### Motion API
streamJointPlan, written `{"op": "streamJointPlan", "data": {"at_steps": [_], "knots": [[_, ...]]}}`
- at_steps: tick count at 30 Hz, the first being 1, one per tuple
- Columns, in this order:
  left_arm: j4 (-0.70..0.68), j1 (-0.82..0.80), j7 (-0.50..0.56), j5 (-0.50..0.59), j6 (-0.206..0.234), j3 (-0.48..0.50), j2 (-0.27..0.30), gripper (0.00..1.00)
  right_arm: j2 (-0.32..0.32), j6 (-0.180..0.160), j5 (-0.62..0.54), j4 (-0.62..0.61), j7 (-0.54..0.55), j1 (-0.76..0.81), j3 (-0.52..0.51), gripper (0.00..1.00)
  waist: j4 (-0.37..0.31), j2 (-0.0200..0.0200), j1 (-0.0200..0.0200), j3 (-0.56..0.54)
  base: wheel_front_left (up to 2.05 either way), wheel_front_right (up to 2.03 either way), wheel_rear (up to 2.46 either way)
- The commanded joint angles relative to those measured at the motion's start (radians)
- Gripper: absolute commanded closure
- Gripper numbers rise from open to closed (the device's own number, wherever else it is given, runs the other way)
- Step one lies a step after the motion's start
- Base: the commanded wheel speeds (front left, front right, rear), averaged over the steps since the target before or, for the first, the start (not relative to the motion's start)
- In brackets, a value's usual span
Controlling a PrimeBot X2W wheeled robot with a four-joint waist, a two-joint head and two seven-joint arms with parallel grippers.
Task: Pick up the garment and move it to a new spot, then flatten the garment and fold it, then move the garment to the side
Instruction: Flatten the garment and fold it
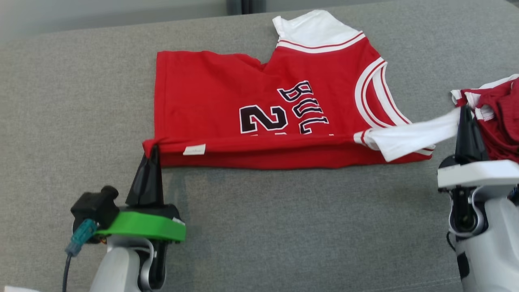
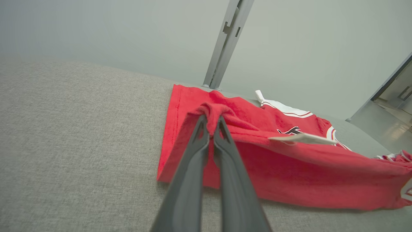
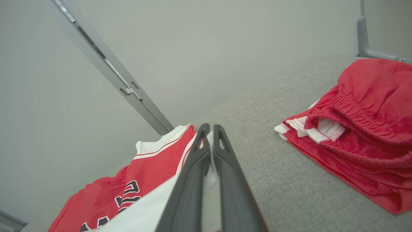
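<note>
Left gripper (image 1: 154, 151) pinches the jersey (image 1: 251, 93) hem, right gripper (image 1: 465, 109) its sleeve; I'd fold the edge strung between them away.

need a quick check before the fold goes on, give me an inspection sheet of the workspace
surface: grey cloth surface, flat, no marks seen
job's things: red jersey lying partly folded, near edge lifted, one white sleeve pulled out to the right
clutter: bunched red garment with an elastic waistband at the right edge, apart from the jersey
grippers: left gripper shut on the jersey's near left corner; right gripper shut on the white sleeve
cables: dark cable with a teal plug hanging at the left wrist, off the cloth
surroundings: pale wall, grey metal post behind the surface
</note>
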Motion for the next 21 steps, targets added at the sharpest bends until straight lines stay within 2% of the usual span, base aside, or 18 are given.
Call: {"op": "streamJointPlan", "data": {"at_steps": [1,11,12,13,14,21], "knots": [[0.015,-0.042,-0.003,0.014,0.003,0.004,0.008,1.00,-0.015,-0.002,-0.018,0.016,-0.004,-0.045,0.001,1.00,0.005,-0.0001,0.0000,0.057,0.00,0.00,0.00],[0.132,-0.234,-0.003,0.050,0.003,-0.004,0.007,1.00,-0.054,-0.002,-0.141,0.175,-0.004,-0.308,0.026,1.00,0.023,-0.0001,0.0000,0.184,0.00,0.00,0.00],[0.146,-0.247,-0.003,0.041,0.003,0.001,0.007,0.53,-0.052,-0.002,-0.153,0.192,-0.004,-0.324,0.016,0.97,0.025,-0.0001,0.0000,0.190,0.00,0.00,0.00],[0.150,-0.259,-0.003,0.042,0.003,0.005,0.007,0.00,-0.052,-0.002,-0.161,0.200,-0.004,-0.334,0.010,0.41,0.027,-0.0001,0.0000,0.195,0.00,0.00,0.00],[0.152,-0.268,-0.003,0.038,0.003,0.013,0.007,0.00,-0.051,-0.002,-0.177,0.205,-0.004,-0.344,0.006,0.00,0.030,-0.0001,0.0000,0.199,0.00,0.00,0.00],[0.139,-0.206,-0.003,0.031,0.003,0.020,0.007,0.00,-0.057,-0.002,-0.295,0.103,-0.003,-0.253,-0.038,0.00,0.040,-0.0001,0.0000,0.190,0.00,0.00,0.00]]}}
